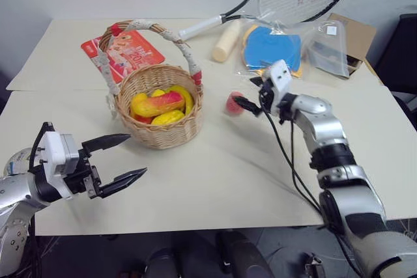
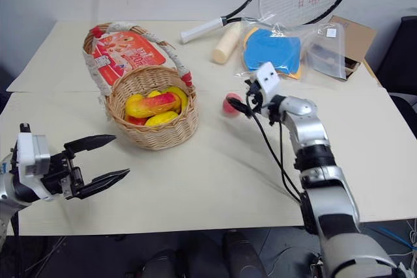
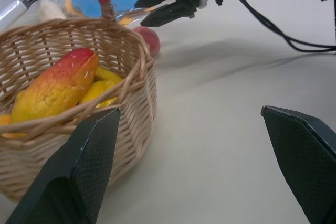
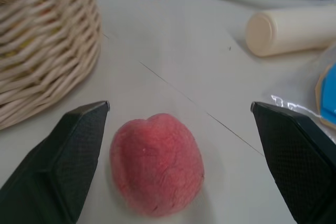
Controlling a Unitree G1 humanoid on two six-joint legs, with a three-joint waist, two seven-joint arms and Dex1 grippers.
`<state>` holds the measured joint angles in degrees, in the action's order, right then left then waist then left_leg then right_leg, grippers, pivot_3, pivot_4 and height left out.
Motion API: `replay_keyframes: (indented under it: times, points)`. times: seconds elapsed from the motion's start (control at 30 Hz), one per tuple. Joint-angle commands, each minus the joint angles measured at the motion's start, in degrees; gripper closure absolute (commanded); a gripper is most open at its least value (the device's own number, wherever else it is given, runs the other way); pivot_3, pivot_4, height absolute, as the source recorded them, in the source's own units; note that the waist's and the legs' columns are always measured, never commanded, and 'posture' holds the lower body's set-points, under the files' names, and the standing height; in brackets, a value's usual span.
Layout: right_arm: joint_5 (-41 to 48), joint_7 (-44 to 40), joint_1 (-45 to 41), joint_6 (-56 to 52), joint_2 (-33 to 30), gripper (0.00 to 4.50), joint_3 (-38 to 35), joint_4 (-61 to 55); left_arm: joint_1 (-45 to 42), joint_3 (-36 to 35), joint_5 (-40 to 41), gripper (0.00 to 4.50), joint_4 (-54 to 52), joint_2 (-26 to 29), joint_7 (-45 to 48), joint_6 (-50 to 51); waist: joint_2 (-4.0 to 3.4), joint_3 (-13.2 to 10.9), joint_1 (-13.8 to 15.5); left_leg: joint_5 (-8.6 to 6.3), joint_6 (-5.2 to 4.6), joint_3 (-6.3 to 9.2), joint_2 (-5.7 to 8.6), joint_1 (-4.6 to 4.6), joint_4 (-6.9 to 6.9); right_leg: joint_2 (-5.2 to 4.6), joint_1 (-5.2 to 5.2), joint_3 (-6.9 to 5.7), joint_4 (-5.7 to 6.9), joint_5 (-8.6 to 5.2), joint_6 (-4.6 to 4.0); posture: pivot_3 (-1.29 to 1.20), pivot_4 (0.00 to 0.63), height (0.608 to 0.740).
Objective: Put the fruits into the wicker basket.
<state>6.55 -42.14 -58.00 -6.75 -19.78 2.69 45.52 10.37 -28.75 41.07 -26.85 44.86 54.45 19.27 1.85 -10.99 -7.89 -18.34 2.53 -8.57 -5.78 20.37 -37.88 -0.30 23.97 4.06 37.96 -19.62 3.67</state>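
Long fruit (image 1: pixel 158 104) already in basket (image 1: pixel 159 131). Peach (image 4: pixel 156 162) left on desk (image 1: pixel 215 180) beside basket, between wide-open jaws of right gripper (image 1: pixel 242 104). Left gripper (image 1: pixel 124 159) wide, empty.

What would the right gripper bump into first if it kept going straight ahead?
Most likely the peach. It lies on the table right between the right gripper's open fingers, so going straight on should meet it before the basket beyond.

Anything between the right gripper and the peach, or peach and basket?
Nothing visible. The open right gripper already has the peach between its fingers, and only bare table separates the peach from the wicker basket.
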Motion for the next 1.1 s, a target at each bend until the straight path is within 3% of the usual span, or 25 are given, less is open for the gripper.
replay_keyframes:
  times: [0.03,0.27,0.37,0.5,0.6,0.73,0.8,0.87,1.0,1.1]
  points:
    - [-2.09,0.31,-4.47,0.43,0.64,0.03,0.37,7.91,1.45,-2.5,0.42,0.0,-2.92,-0.35,-0.58,-0.6,0.0,0.0,-0.03,-0.01,-0.02,-0.01,0.02,0.01,-0.01,-0.03,0.01,0.0,0.0,0.0,0.0,0.0,0.15,0.74]
    - [-1.95,-4.74,-7.15,-0.07,3.91,0.03,-0.19,15.91,1.64,-2.41,0.58,0.0,-3.27,-1.14,-1.67,-0.54,-0.01,0.0,-0.25,0.0,-0.02,-0.03,0.03,-0.02,-0.06,0.0,0.01,0.0,0.12,0.0,0.0,0.0,0.15,0.74]
    - [-1.4,-6.39,-7.39,1.27,5.27,0.67,-1.41,17.94,1.17,-1.29,0.75,0.0,-3.68,-1.5,-1.88,-0.08,0.0,0.0,-0.4,0.0,0.0,-0.02,0.04,-0.01,-0.06,0.02,0.01,0.0,0.14,0.0,0.0,0.0,0.15,0.74]
    - [-2.39,-8.24,-6.48,3.71,5.05,1.85,-1.37,18.49,1.13,-1.27,0.75,0.0,-3.49,-1.15,-1.6,0.1,-0.02,-0.01,-0.47,0.0,0.0,-0.02,0.02,-0.01,-0.04,0.02,0.02,0.0,0.12,0.0,0.01,0.0,0.15,0.74]
    - [-1.39,-10.72,-5.64,4.63,3.89,1.99,-2.39,17.38,1.47,-2.02,0.77,0.0,-3.16,-1.02,-1.46,0.06,-0.02,-0.01,-0.47,0.0,0.0,-0.02,0.01,-0.01,-0.05,0.01,0.02,0.0,0.13,0.0,0.0,0.0,0.15,0.74]
    - [5.54,-27.33,1.52,11.04,-1.42,1.99,-3.87,-0.22,6.06,-6.18,2.69,0.0,-4.06,-1.44,-0.21,0.97,-0.03,-0.01,-0.15,-0.01,-0.01,0.01,-0.01,0.03,0.01,0.0,0.02,-0.03,0.04,0.0,0.01,0.0,0.15,0.74]
    - [12.01,-36.38,5.58,2.91,-4.02,1.99,-2.67,-14.14,8.64,-8.16,3.57,0.0,-4.48,-1.81,0.14,1.45,-0.06,-0.04,0.08,-0.04,-0.03,0.06,-0.04,0.07,0.07,-0.04,0.03,-0.1,-0.03,0.0,0.03,0.0,0.15,0.74]
    - [15.78,-40.32,8.2,-7.72,-6.91,1.99,0.72,-27.58,11.27,-10.48,4.0,0.0,-4.46,-2.58,0.2,1.52,-0.09,-0.05,-0.12,-0.06,-0.04,0.09,-0.06,0.08,0.08,-0.06,0.02,-0.11,-0.04,-0.01,0.04,0.0,0.15,0.74]
    - [21.4,-35.93,7.82,-21.06,-4.78,1.99,3.74,-42.07,12.77,-13.13,4.37,0.0,-3.38,-4.51,-1.19,1.05,-0.08,-0.05,-0.58,0.0,0.03,0.09,-0.12,-0.12,0.06,-0.01,-0.07,-0.11,0.12,0.0,0.02,0.0,0.15,0.74]
    - [20.95,-26.88,5.1,-26.5,2.43,1.99,5.84,-44.05,11.97,-13.45,4.16,0.0,-3.56,-6.21,-3.29,0.49,-0.08,-0.05,-0.63,0.03,0.06,0.21,-0.1,-0.18,0.07,0.0,-0.13,-0.23,0.2,0.01,-0.08,0.0,0.15,0.74]
